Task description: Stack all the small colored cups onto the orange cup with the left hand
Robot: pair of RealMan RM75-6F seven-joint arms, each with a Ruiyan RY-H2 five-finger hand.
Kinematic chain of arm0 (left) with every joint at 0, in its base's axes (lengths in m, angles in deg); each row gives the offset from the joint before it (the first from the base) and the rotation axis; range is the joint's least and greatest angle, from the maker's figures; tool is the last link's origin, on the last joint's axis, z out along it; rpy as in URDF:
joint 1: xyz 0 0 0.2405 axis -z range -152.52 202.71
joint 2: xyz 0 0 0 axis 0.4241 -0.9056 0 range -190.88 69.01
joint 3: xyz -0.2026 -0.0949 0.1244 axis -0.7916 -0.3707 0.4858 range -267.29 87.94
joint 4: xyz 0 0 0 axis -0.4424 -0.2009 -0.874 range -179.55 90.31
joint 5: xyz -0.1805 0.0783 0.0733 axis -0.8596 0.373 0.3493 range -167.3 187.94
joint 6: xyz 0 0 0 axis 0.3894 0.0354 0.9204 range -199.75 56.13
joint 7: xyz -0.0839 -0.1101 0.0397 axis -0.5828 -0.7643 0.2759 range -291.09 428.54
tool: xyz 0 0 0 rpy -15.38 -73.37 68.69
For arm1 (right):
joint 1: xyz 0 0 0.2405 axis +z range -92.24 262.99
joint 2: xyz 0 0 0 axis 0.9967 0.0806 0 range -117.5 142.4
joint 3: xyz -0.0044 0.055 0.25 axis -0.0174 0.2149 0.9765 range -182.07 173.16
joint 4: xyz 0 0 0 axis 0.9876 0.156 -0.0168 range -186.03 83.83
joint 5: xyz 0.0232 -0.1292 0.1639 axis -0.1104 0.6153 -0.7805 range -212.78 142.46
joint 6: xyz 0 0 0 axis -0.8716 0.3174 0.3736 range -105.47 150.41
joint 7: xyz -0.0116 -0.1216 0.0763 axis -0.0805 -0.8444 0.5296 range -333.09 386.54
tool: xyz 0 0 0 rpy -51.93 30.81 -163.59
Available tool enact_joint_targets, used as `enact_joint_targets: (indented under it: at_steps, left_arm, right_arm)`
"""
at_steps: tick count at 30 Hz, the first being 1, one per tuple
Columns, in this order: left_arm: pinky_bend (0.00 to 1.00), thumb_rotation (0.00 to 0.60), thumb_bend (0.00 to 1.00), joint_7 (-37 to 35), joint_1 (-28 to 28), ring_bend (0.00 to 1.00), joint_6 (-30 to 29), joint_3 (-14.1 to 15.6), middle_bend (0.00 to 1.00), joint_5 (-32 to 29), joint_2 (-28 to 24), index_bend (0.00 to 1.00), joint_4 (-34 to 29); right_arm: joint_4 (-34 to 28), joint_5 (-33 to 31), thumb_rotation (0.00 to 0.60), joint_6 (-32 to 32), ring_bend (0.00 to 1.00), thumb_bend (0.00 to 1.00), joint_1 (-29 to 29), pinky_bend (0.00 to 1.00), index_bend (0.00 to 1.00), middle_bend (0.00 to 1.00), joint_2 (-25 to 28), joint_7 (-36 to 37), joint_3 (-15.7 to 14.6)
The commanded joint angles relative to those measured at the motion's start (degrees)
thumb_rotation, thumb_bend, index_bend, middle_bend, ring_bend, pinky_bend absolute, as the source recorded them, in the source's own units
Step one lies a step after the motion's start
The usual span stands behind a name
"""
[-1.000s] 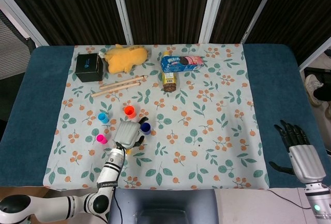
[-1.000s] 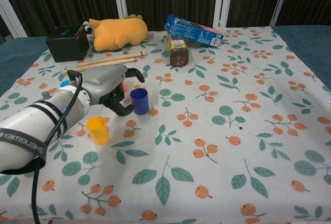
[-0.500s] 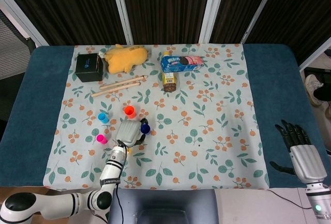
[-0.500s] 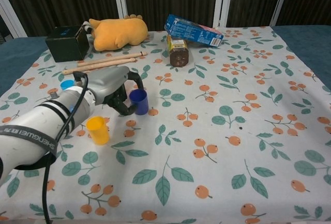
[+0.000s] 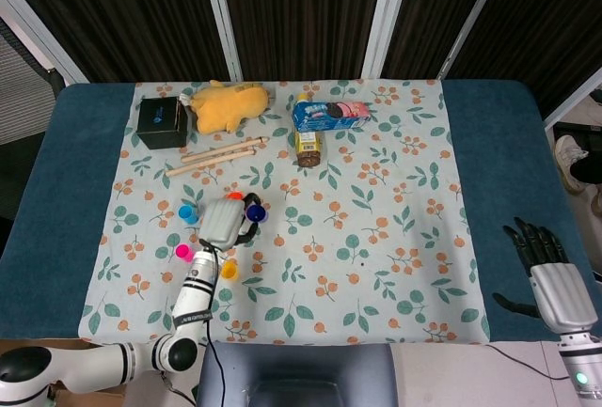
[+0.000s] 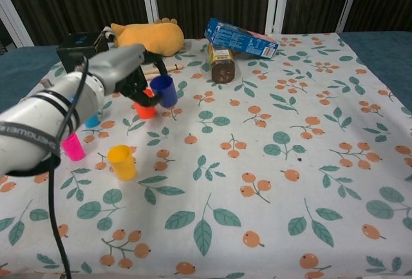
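dark blue cup held above the orange cup on a leaf-print cloth

the table (image 5: 56, 191) is covered in teal-blue fabric, and over its middle lies a white tablecloth (image 5: 376, 238) printed with green leaves and orange berries. behind the table stand dark panels with pale frames (image 5: 212, 12).

places below are given from the orange cup (image 6: 145, 109), which stands on the cloth left of centre. furthest left of it and toward the back is a black box (image 5: 162, 123). a pink cup (image 6: 73, 147) sits to its left and nearer the front edge, and a light blue cup (image 5: 187, 212) is just left of it, partly hidden by the arm in the chest view. a yellow cup (image 6: 121, 162) stands in front of it, slightly left. the left hand (image 6: 129, 73) holds a dark blue cup (image 6: 163, 90), fingers wrapped around its side, lifted off the cloth and just above and right of the orange cup, close beside its rim. behind lie two wooden sticks (image 5: 218, 155) and a yellow plush toy (image 5: 229, 106). to the back right a blue biscuit box (image 5: 329, 113) rests tilted on a brown jar (image 5: 308, 148).

far right, off the cloth near the table's front corner, the right hand (image 5: 541, 257) holds nothing, its dark fingers straight and spread.
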Motion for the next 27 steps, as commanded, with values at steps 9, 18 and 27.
enact_joint_targets:
  at_steps: [9, 18, 27]
  left_arm:
    - [1.0, 0.6, 0.37, 0.5, 0.2, 1.0, -0.7, -2.4, 1.0, -4.2, -4.8, 0.51, 0.3]
    - [1.0, 0.6, 0.37, -1.0, 1.0, 1.0, 1.6, 0.0, 1.0, -5.4, -2.0, 0.5, 6.7]
    - [1.0, 0.6, 0.37, 0.4, 1.8, 1.0, 3.1, 1.0, 1.0, -7.1, -1.4, 0.3, 8.3]
  right_arm:
    - [-0.3, 0.5, 0.6, 0.2, 0.0, 0.12, 0.0, 0.0, 0.0, 0.0, 0.0, -0.5, -0.3]
    - [-1.4, -0.1, 0.6, 0.4, 0.0, 0.12, 0.1, 0.0, 0.0, 0.0, 0.9, -0.5, 0.0]
    - [-1.4, 0.0, 0.6, 0.3, 0.0, 0.12, 0.0, 0.0, 0.0, 0.0, 1.2, 0.1, 0.0]
